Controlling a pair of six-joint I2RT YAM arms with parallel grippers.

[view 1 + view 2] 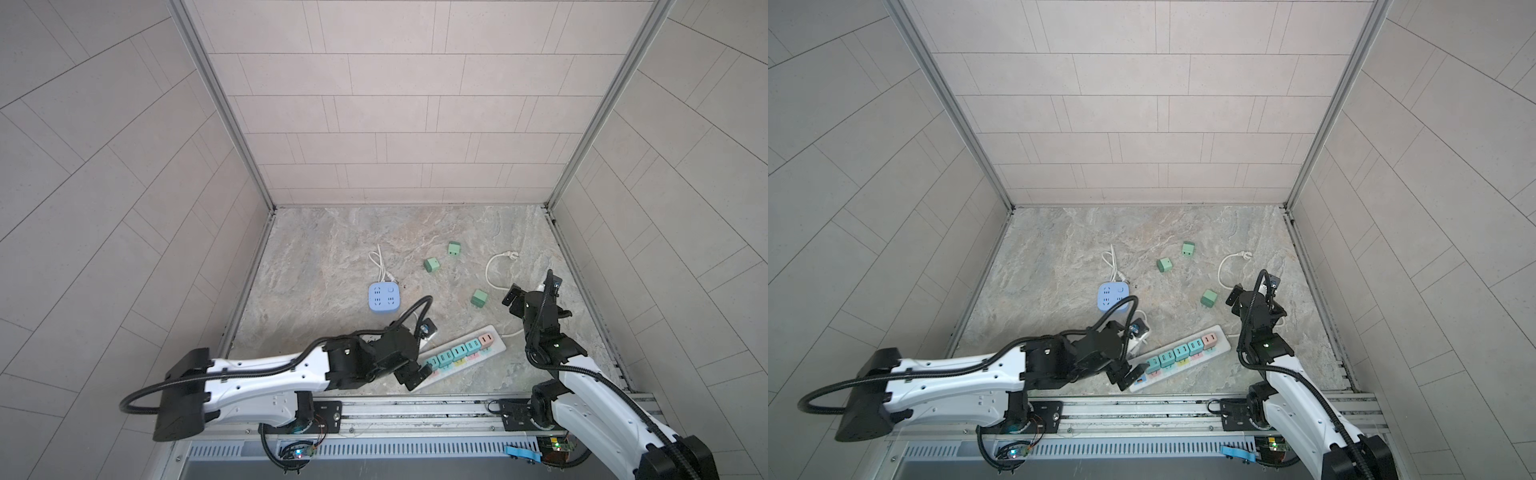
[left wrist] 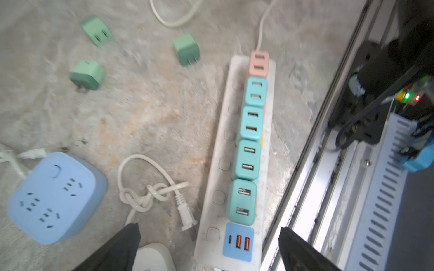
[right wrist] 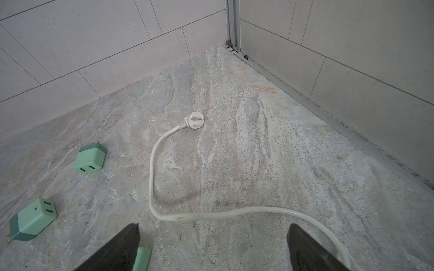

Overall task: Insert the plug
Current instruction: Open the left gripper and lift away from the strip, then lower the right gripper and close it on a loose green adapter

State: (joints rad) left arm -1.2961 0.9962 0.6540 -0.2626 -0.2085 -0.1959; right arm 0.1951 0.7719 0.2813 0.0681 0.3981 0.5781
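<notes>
A white power strip (image 2: 223, 145) lies near the front rail, also seen in both top views (image 1: 498, 345) (image 1: 1223, 345). A row of teal plugs (image 2: 249, 159) and one pink plug (image 2: 258, 63) sit in it, next to a blue USB block (image 2: 237, 241). My left gripper (image 2: 210, 237) (image 1: 415, 365) hangs open over that end, holding nothing. Three green plugs lie loose on the floor (image 1: 478, 298) (image 1: 432, 264) (image 1: 454, 248). My right gripper (image 3: 213, 234) (image 1: 532, 291) is open and empty above the floor, right of the nearest green plug (image 3: 142, 258).
A blue cube socket (image 1: 384, 296) (image 2: 54, 199) stands left of the strip. A knotted white cord with a two-pin plug (image 2: 186, 215) lies between them. The strip's cord (image 3: 211, 214) loops to a round white plug (image 3: 196, 119). The metal rail (image 2: 312, 187) borders the strip.
</notes>
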